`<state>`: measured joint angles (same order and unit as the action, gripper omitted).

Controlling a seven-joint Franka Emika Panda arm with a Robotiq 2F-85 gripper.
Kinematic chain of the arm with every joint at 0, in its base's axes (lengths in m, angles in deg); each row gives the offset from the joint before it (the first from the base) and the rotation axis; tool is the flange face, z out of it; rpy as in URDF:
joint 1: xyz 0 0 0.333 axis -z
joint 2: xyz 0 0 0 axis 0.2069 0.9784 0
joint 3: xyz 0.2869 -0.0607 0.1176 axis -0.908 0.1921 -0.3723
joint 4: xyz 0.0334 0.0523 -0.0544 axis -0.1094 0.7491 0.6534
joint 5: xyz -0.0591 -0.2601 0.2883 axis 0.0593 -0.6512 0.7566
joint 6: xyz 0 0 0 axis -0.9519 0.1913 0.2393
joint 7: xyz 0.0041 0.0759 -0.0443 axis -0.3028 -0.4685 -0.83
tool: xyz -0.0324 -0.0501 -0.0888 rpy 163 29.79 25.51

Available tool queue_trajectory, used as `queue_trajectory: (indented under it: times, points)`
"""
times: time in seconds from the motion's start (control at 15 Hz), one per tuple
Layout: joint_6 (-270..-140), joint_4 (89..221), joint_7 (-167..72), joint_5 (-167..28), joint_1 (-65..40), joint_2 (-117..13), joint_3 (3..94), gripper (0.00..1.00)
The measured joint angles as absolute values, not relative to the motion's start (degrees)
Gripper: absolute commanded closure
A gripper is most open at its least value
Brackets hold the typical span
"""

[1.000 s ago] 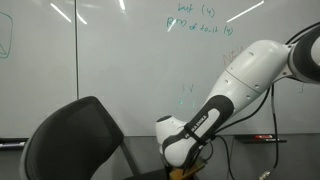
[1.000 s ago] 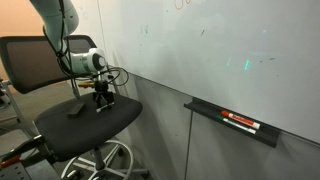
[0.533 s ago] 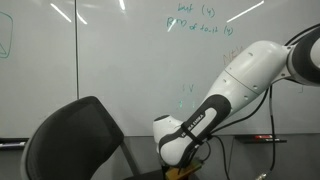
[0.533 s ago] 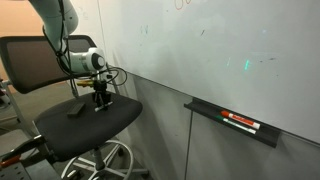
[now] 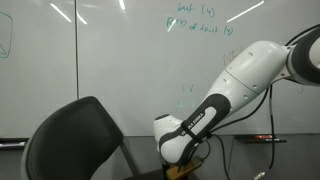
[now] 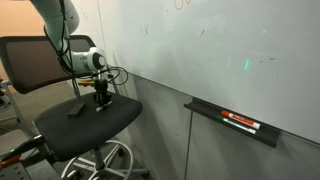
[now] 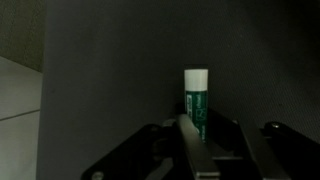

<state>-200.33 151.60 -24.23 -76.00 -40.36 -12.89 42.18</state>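
A green marker (image 7: 196,100) with a white cap lies on the dark chair seat (image 7: 120,70), pointing away from the wrist camera. My gripper (image 7: 210,122) stands over its near end with one finger on each side. The left finger (image 7: 190,145) is against the marker's barrel, and so is the right one. The jaws are narrowed and clamped. In an exterior view the gripper (image 6: 100,98) points straight down onto the black office chair's seat (image 6: 85,128). From the opposite side, the white and black forearm and wrist (image 5: 176,140) show, reaching down beside the chair back (image 5: 75,140).
A small dark object (image 6: 75,110) lies on the seat beside the gripper. A whiteboard (image 6: 220,50) fills the wall behind, with a tray (image 6: 240,124) holding a red marker. Chair armrests and the wheeled base (image 6: 105,160) sit below.
The jaws have closed in from wide to narrow around the marker. The arm has held almost still over the seat.
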Motion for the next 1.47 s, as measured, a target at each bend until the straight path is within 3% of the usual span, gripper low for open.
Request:
queue_trajectory:
  times: [0.8,1.47]
  points:
    - [-197.65,153.16,-31.35,-76.29,-39.26,-15.52,41.94,0.90]
    - [-191.45,161.02,-35.81,-76.18,-35.71,-31.52,40.15,0.90]
